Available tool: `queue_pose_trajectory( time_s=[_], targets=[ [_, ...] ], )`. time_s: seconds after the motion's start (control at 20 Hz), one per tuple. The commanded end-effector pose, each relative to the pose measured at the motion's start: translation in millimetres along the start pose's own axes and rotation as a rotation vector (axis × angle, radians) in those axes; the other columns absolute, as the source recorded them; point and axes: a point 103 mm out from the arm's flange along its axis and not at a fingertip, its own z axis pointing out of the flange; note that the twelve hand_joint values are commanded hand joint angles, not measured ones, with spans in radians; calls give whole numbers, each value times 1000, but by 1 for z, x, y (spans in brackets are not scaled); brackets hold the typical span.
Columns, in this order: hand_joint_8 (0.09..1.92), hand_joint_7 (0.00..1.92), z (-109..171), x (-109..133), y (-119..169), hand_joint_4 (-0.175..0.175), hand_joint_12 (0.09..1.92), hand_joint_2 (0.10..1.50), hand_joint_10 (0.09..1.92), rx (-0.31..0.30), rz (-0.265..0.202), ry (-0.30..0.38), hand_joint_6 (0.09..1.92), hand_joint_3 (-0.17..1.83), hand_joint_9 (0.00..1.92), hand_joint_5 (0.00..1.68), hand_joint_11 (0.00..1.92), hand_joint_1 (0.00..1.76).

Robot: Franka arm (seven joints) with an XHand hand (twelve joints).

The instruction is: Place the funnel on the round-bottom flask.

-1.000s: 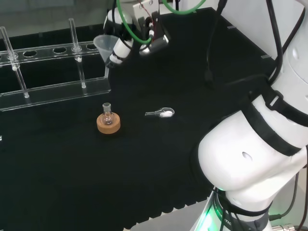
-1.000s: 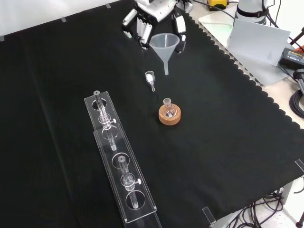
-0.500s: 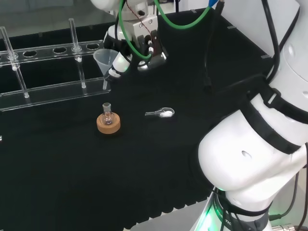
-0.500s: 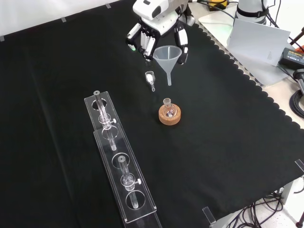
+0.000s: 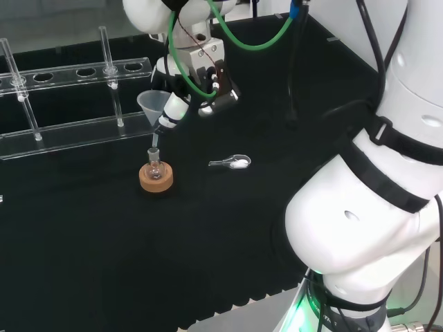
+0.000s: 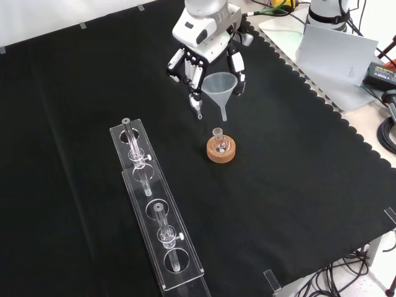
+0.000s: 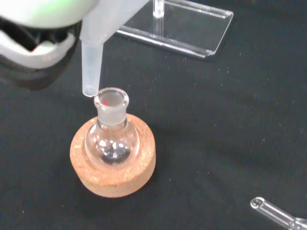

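Black cloth covers the bench point(image 6: 297, 185), and on it, from big to small, lie a long clear rack point(image 6: 154, 210) holding glass tubes, the white arm's hand point(image 6: 207, 43), the funnel point(image 6: 219, 86), a cork ring point(image 6: 221, 153), the round flask point(image 6: 219, 143) seated in that ring, and a small clear scoop point(image 5: 232, 163) with white powder off to one side.

The hand grasps the funnel by its cone, fingers curled round the rim, and holds it upright in the air. In the wrist view the funnel's stem tip point(image 7: 89, 91) hangs just beside the flask's open neck point(image 7: 111, 99), about level with the lip and not yet inside it.

To do this step well, I judge the stem should first be nudged sideways until it sits squarely over the mouth, kept plumb, and only then lowered straight down. Coming down while off-centre risks catching the lip and tipping the light flask out of its ring. The fingers should let go only once the cone rests on the neck
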Motion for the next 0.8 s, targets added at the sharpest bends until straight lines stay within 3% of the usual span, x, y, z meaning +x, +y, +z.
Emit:
queue_pose_trajectory(
  time_s=[0.05,0.4,0.6,0.8],
  targets=[
    [350,1315,6,-1,8,65,1587,443,254,15,4,10,578,729,1225,1007,101,993],
    [347,1319,-2,-3,17,64,1588,443,253,0,-3,-1,575,736,1226,1012,100,996],
    [345,1321,1,6,28,63,1588,441,251,38,7,-47,572,740,1227,1013,99,997],
    [342,1323,3,17,36,63,1587,440,250,43,-17,-39,570,745,1228,1015,99,997]
  ],
)
